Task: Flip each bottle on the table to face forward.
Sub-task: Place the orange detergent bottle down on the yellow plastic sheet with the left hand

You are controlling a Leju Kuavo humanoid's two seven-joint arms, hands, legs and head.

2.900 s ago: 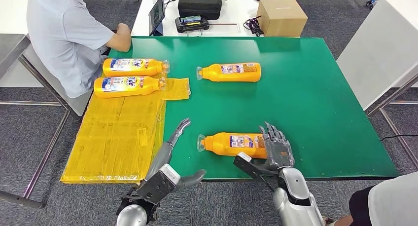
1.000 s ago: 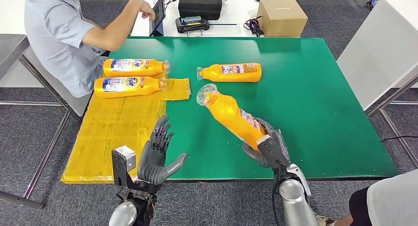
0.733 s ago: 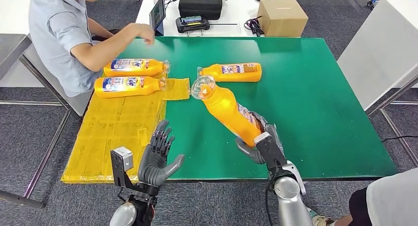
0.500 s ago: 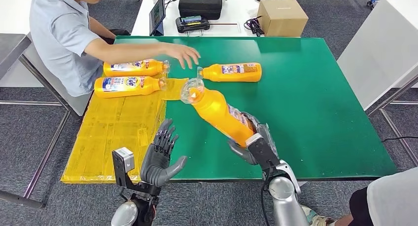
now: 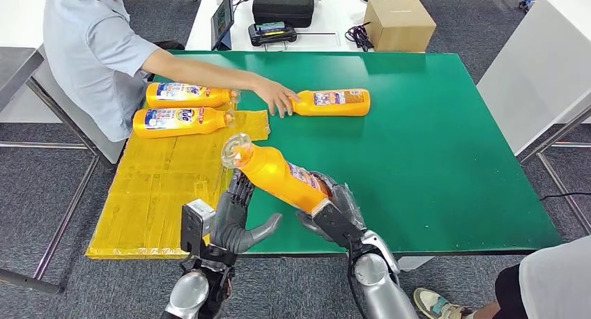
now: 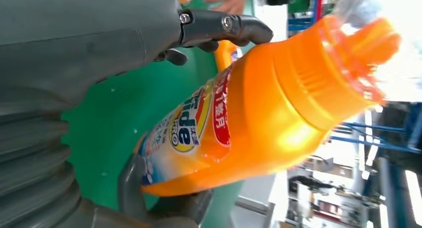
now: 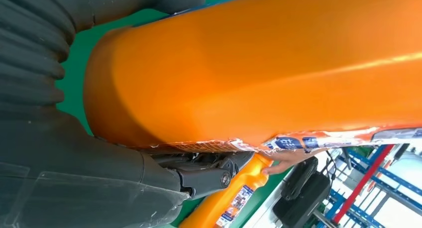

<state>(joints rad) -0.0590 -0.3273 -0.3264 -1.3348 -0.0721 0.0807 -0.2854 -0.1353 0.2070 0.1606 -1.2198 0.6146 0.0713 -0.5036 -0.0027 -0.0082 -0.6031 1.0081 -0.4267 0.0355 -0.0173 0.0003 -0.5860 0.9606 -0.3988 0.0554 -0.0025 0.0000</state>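
Observation:
My right hand [image 5: 333, 212] grips the base of an orange bottle [image 5: 277, 173], lifted off the green table [image 5: 432, 159] and tilted, its clear cap [image 5: 236, 150] pointing up and left. The bottle's label [image 6: 191, 122] faces my left hand [image 5: 237, 219], which is open just under the bottle's neck, fingers spread. The right wrist view has the bottle's plain orange side [image 7: 278, 58] across my right hand [image 7: 74, 158]. Another orange bottle [image 5: 333, 102] lies at the table's far middle, a person's hand [image 5: 277, 96] on its cap. Two more bottles [image 5: 182, 94] [image 5: 178, 121] lie at far left.
A yellow sheet [image 5: 164, 193] covers the table's left part. The person [image 5: 90, 47] sits at the far left corner, arm stretched over the table. Behind the table stand a white desk with a black case [image 5: 282, 4] and a cardboard box [image 5: 398, 24].
My right hand has lifted the near bottle off the table and swung it left, over my raised left hand. The person's hand has reached across to the far middle bottle's cap.

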